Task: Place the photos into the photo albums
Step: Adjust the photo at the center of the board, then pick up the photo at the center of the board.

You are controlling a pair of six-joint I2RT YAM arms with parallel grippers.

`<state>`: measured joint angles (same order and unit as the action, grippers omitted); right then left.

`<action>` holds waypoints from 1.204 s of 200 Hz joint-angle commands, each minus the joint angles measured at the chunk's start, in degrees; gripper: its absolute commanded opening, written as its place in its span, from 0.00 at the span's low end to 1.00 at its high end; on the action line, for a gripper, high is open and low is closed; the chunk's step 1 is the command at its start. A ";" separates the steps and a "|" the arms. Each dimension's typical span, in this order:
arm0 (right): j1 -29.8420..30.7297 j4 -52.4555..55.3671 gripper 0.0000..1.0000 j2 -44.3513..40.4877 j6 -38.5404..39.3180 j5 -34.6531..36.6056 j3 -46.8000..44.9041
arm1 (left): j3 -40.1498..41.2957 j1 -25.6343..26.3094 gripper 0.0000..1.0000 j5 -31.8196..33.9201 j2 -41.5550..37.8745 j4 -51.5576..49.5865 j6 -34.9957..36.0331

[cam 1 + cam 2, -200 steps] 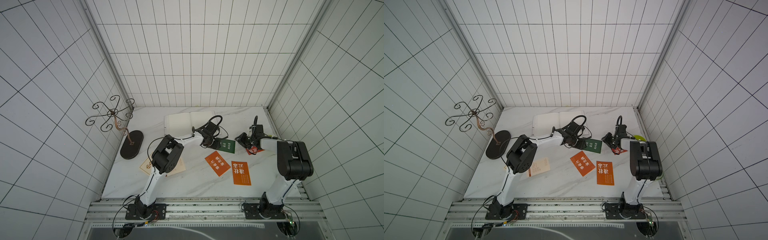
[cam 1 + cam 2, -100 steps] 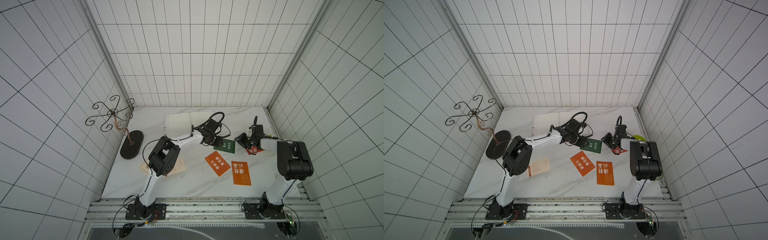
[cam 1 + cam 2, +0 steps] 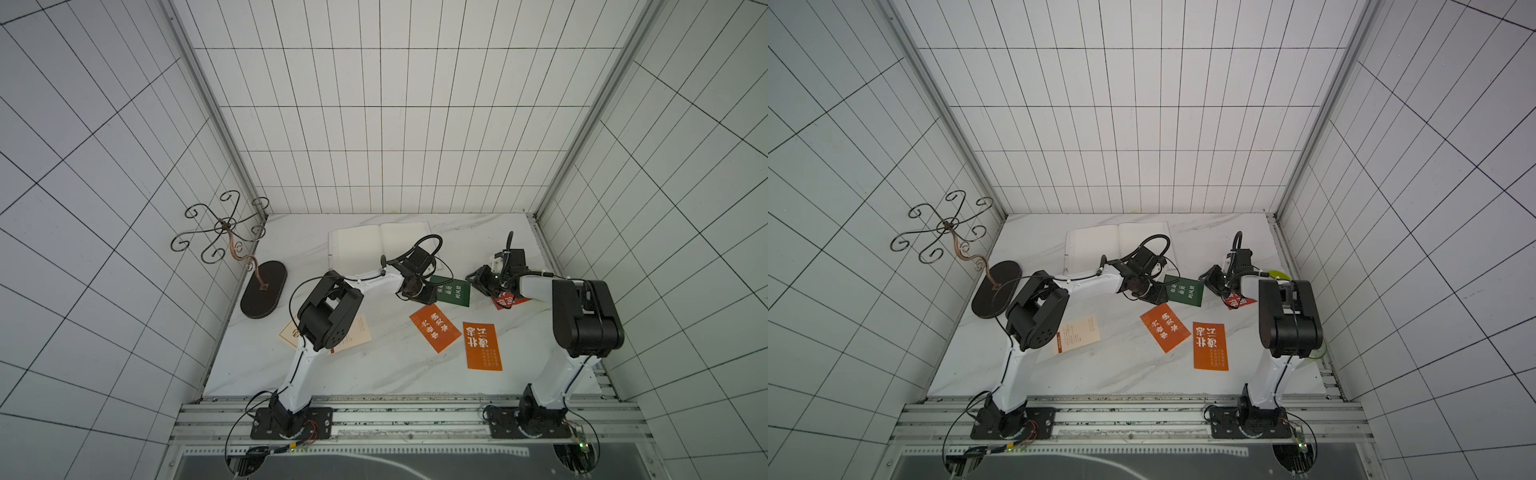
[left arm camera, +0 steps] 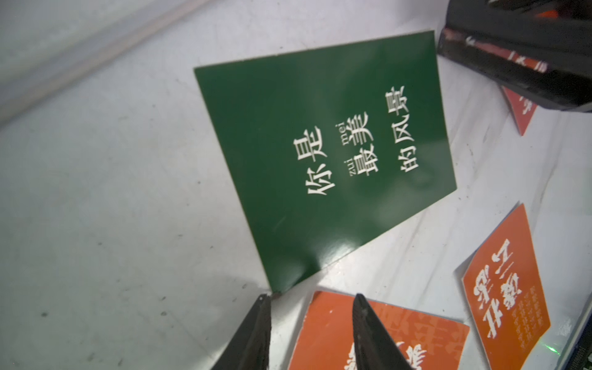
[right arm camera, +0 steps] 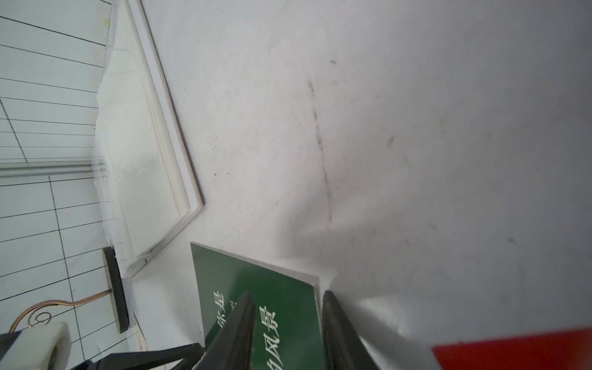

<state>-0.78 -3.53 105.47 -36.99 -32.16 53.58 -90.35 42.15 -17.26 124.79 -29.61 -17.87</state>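
Left claw point(image 4: 311, 296) beside glossy green card point(image 4: 320, 166)

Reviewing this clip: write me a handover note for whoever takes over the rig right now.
Left pincer: open, empty, tips at a corner of the green card.
Right pincer: open, empty, over that card's opposite edge; red card beneath its arm.
Album: open at the back, no card seen on its pages.
Orange cards and cream cards lie nearer the front.
Done: album open. Left: every card.

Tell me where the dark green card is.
In both top views the dark green card lies between the left gripper and the right gripper, near the open album.
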 commanded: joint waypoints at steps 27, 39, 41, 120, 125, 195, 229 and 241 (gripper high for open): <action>-0.28 0.64 0.37 3.87 0.34 -4.66 2.33 | 1.43 -1.54 0.42 2.10 2.90 0.25 1.47; -0.28 0.26 0.37 3.67 0.43 -4.58 1.96 | 1.46 -1.57 0.42 1.97 3.39 0.42 1.56; -0.28 0.25 0.37 3.62 0.47 -4.58 1.96 | 1.48 -1.59 0.42 1.97 3.47 0.49 1.57; -0.32 0.60 0.37 2.46 -0.09 -2.93 1.44 | -1.60 -1.12 0.41 0.07 -0.71 0.84 0.03; -0.28 0.64 0.37 2.42 -0.10 -2.78 1.44 | -1.77 -0.90 0.41 -0.16 -1.08 0.86 0.03; -0.39 1.16 0.37 2.46 0.39 -2.82 2.03 | -1.17 0.60 0.41 -2.03 -0.83 2.14 0.49; -0.45 1.33 0.37 2.71 1.00 -2.47 2.22 | -0.91 0.35 0.41 -0.65 1.70 0.58 1.16; -0.54 1.70 0.37 3.01 2.02 -2.40 2.77 | -0.17 0.10 0.41 0.22 2.01 0.36 1.10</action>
<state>-0.78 -5.37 107.35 -36.82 -36.75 54.33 -90.74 42.78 -18.72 125.32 -28.23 -17.52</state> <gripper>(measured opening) 0.368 0.412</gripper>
